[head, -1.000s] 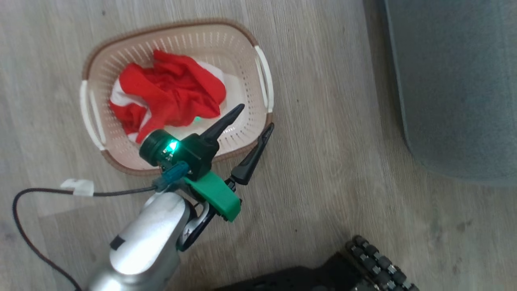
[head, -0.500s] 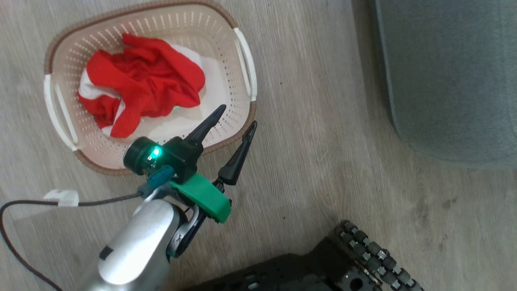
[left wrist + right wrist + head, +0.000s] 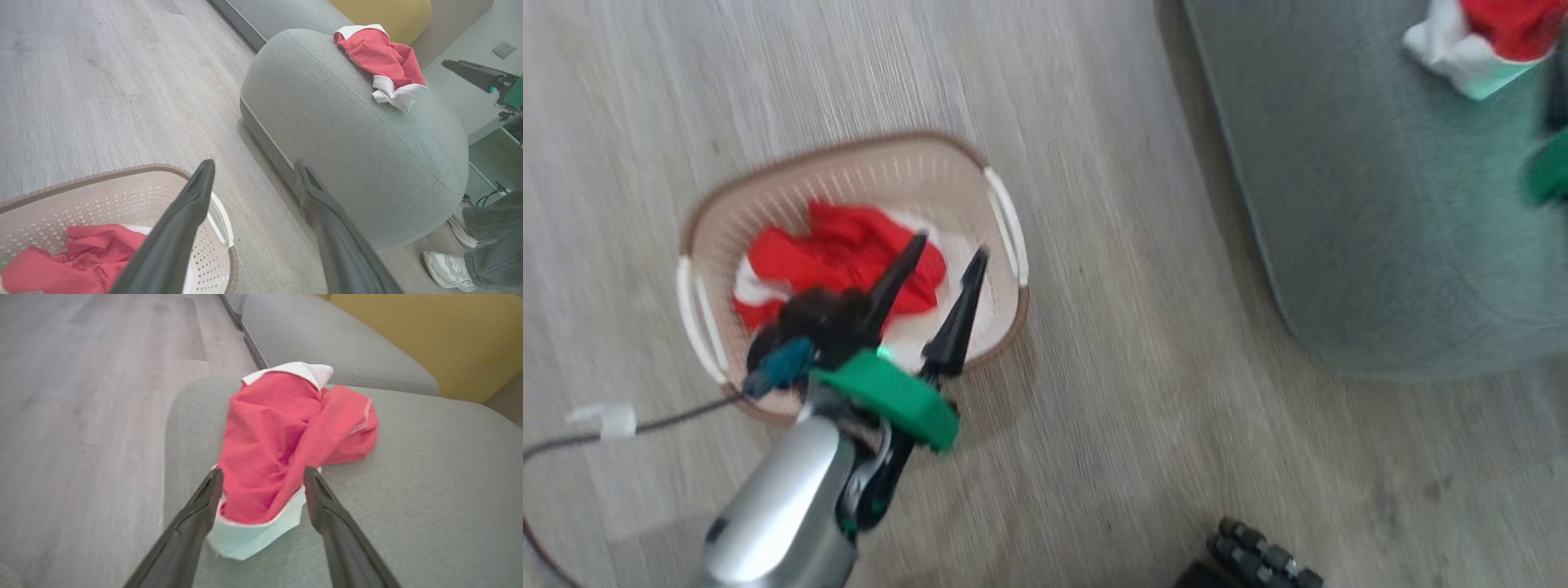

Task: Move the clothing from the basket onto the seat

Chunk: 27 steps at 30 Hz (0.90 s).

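A red and white piece of clothing (image 3: pixel 841 253) lies crumpled in the cream basket (image 3: pixel 1005 220) on the floor. My left gripper (image 3: pixel 949 249) hangs open above it, with nothing between its fingers. In the left wrist view that gripper (image 3: pixel 254 165) points past the basket rim (image 3: pixel 102 175) towards the seat (image 3: pixel 347 122). Another red and white garment (image 3: pixel 286 433) lies on the grey-green seat (image 3: pixel 408 477). My right gripper (image 3: pixel 263 473) is open there, its tips straddling the garment's near end. That garment also appears at the head view's top right (image 3: pixel 1486 33).
Pale wood floor separates the basket from the seat (image 3: pixel 1380 204). A yellow cushion (image 3: pixel 429 330) sits behind the seat. A person's white shoe (image 3: pixel 445 269) and trouser leg stand by the seat's far side. A black cable (image 3: pixel 662 420) hangs from my left arm's wrist.
The head camera has shifted, bringing the garment on the seat into view. My left gripper, earlier straddling the basket's right rim, now hangs over the basket's inside, above the clothing.
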Tool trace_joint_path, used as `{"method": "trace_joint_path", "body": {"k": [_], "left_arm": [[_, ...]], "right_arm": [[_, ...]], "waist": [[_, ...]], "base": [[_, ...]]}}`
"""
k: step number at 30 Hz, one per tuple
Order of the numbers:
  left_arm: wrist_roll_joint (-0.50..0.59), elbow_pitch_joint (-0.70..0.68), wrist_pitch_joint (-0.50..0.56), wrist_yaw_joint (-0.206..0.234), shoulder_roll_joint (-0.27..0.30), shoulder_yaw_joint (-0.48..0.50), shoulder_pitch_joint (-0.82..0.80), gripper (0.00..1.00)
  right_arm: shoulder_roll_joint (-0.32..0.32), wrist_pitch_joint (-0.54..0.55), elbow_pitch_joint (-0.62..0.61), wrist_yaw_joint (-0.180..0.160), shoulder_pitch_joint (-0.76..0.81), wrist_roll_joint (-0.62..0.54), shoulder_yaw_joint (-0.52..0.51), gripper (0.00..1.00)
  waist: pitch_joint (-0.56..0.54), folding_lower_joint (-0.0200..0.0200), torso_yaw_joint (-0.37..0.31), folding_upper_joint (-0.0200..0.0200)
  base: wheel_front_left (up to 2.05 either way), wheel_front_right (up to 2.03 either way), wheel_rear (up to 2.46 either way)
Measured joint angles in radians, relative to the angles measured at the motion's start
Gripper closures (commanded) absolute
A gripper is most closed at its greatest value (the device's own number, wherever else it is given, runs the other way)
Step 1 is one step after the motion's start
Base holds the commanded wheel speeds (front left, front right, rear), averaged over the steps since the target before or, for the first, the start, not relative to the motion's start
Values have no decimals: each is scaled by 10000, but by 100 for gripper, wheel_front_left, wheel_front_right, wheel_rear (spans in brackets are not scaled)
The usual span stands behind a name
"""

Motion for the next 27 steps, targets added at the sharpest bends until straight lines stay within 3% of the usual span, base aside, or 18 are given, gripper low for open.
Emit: {"method": "trace_joint_path", "body": {"k": [6,12,20,23,27], "left_arm": [[-155,343,-4,-75,-389,453,751,0],[159,698,-4,-63,-698,1296,1039,0],[876,1195,-4,-75,-878,2571,1901,0],[1154,1340,-4,-138,-913,2984,2167,0],[1463,1624,-4,-353,-1051,3340,2396,0]], "right_arm": [[-140,-15,-1300,0,1361,529,880,0],[59,-134,-3066,0,2817,454,1354,0],[963,-146,-5116,0,5164,485,1423,0],[1390,-146,-5342,0,5843,-148,1348,0],[2117,-146,-5338,0,6697,-1001,389,0]], "waist": [[-1209,0,76,0],[-2354,0,702,0],[-3390,0,2196,0],[-3738,0,2600,0],[-4120,0,3059,0]], "base": [[0,0,0],[0,0,0],[0,0,0],[0,0,0],[0,0,0]]}}
